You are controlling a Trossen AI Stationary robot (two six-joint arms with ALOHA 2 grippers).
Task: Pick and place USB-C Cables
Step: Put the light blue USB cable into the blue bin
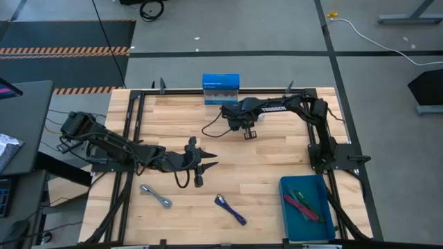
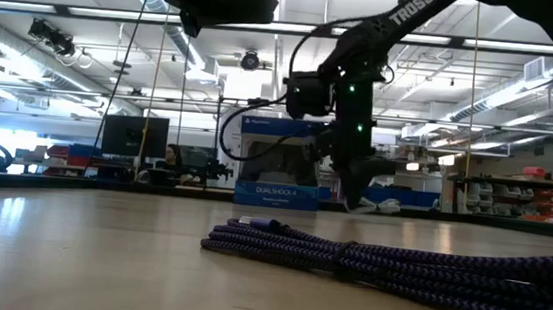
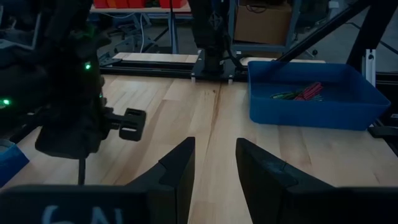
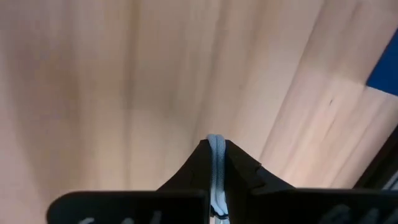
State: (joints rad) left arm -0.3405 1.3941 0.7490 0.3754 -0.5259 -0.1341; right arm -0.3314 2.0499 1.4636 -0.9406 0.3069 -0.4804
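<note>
My right gripper (image 1: 248, 130) hovers over the far middle of the table, near the blue-and-white box (image 1: 221, 88), and is shut on a pale silver-blue cable (image 4: 215, 149). My left gripper (image 1: 201, 166) is open over the table's left-middle and touches nothing; the left wrist view shows its fingers apart (image 3: 214, 168). A grey cable (image 1: 156, 196) and a navy cable (image 1: 230, 209) lie flat near the table's near edge. The navy cable (image 2: 348, 257) fills the low view's foreground. Maroon, green and teal cables (image 1: 302, 205) lie in the blue bin (image 1: 325, 221). My right gripper pinches the pale silver-blue cable between its two fingers, which point down at the table from above. Only a short strip of cable (image 4: 215, 144) shows at the fingertips, running along the gap. More of the cable shows beyond the fingers.
The blue bin (image 3: 348, 106) stands at the table's near right corner. The upright box (image 2: 277, 175) stands at the far edge, just behind my right gripper (image 2: 353, 197). A black frame (image 1: 128, 124) borders the table. Bare wood (image 1: 270, 166) lies between the two grippers.
</note>
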